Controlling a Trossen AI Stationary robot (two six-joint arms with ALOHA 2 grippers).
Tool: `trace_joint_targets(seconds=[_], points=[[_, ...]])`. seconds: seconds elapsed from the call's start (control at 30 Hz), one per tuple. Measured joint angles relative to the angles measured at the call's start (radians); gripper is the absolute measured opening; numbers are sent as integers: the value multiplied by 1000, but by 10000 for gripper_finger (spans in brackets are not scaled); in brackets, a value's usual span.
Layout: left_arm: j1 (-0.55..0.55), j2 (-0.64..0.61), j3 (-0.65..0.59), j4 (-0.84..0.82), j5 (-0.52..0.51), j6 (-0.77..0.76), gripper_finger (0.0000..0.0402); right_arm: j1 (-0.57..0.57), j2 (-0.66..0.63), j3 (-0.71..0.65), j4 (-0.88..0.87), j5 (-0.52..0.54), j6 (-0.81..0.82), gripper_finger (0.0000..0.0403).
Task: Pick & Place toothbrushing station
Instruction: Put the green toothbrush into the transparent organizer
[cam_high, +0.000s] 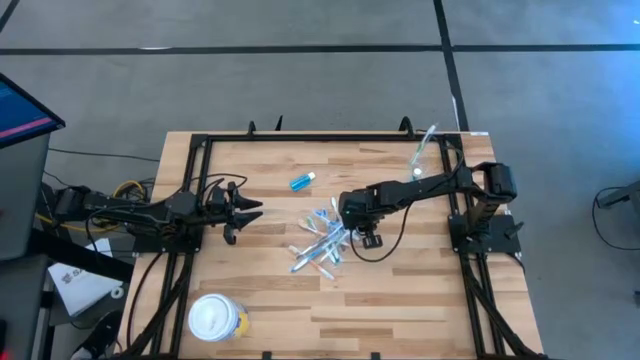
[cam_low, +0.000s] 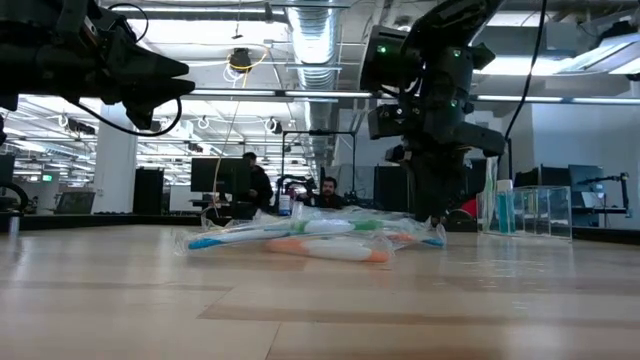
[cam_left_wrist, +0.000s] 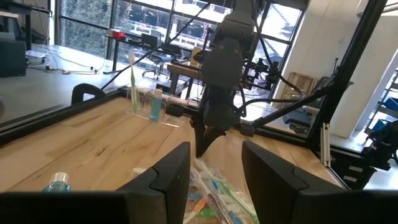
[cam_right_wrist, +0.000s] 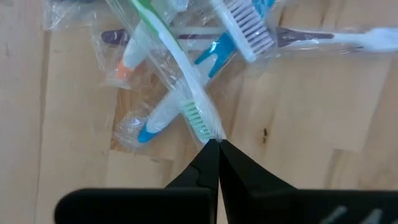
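- Toothbrushes (cam_high: 320, 243) lay in a loose heap near the middle of the surface (cam_high: 400, 300), thin plastic handles in white, blue, green and orange, each sealed in a crinkled clear wrapper; the right wrist view showed white and green bristle heads crossing one another.
- A small blue tube (cam_high: 302, 181) with a white cap lay on its side apart from the heap, toward the far edge.
- A clear compartmented box stood upright near the far right corner with one brush standing in it.
- A round yellow tub (cam_high: 218, 320) with a white lid sat at the near left edge.
- The surface was pale butcher-block wood in long glued strips, ringed by a black metal frame (cam_high: 200, 150).
- Beyond it lay grey floor with dark lines; the low view showed an open workshop with ceiling ducts, strip lights, monitors and two people (cam_low: 260, 185) far off.
- The right pincer (cam_right_wrist: 219, 144) pointed down at the heap's right edge, its dark tips pressed together on the clear wrapper at the green-bristled brush's head.
- The left pincer (cam_high: 240, 210) hovered over the left part of the surface, well apart from the heap, fingers (cam_left_wrist: 168, 177) spread and holding nothing.
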Motion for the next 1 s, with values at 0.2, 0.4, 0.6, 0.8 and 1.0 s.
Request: trace_joint_targets(seconds=[0.2,0.4,0.6,0.8,1.0], points=[[0,0,0,0,0,0,140,18,0,46,-73,68,0,0],[0,0,0,1,0,0,140,43,0,80,-139,163,8,0],[0,0,0,1,0,0,140,45,0,101,-219,209,31,0],[0,0,0,0,0,0,140,45,-10,111,-283,272,51,0],[0,0,0,0,0,0,140,49,-71,111,-314,324,79,0]])
